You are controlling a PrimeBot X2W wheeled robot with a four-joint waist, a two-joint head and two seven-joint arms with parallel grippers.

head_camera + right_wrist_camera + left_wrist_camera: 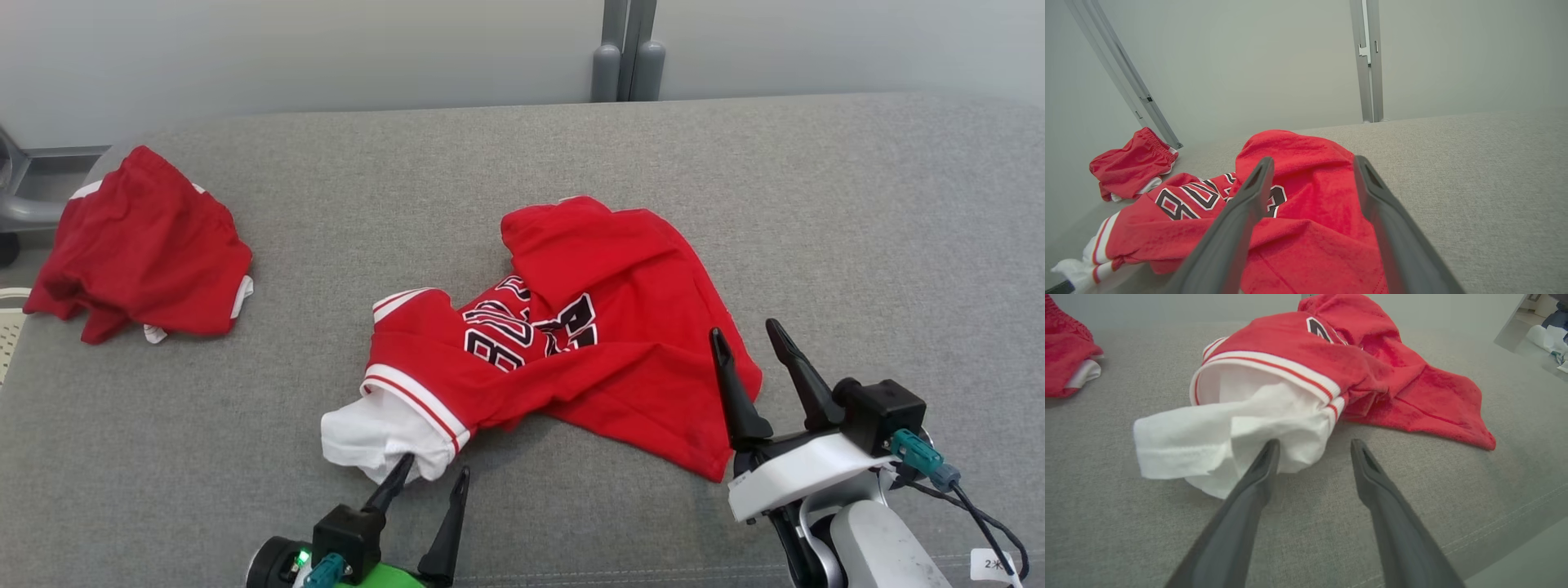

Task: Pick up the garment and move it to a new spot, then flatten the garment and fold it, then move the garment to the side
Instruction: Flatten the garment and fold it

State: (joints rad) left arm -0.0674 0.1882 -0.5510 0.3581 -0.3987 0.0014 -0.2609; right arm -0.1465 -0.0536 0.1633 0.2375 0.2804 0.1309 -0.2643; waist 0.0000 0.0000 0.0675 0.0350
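Note:
The garment [620, 278] is a red jersey with black-and-white lettering, lying crumpled in the middle of the grey table [857, 204]. A white inner sleeve [367, 429] sticks out of its striped cuff at the near left. My left gripper [434, 464] is open just in front of that sleeve. In the left wrist view one fingertip [1270, 451] touches the white sleeve [1188, 433], and nothing lies between the jaws of the left gripper [1314, 443]. My right gripper [744, 327] is open over the garment's right edge, with the red cloth [1306, 171] seen beyond its fingers.
A second red garment [147, 245] with white trim sits bunched at the table's far left. A grey post [627, 49] stands behind the table's back edge. Bare grey cloth stretches to the right of the jersey and along the front edge.

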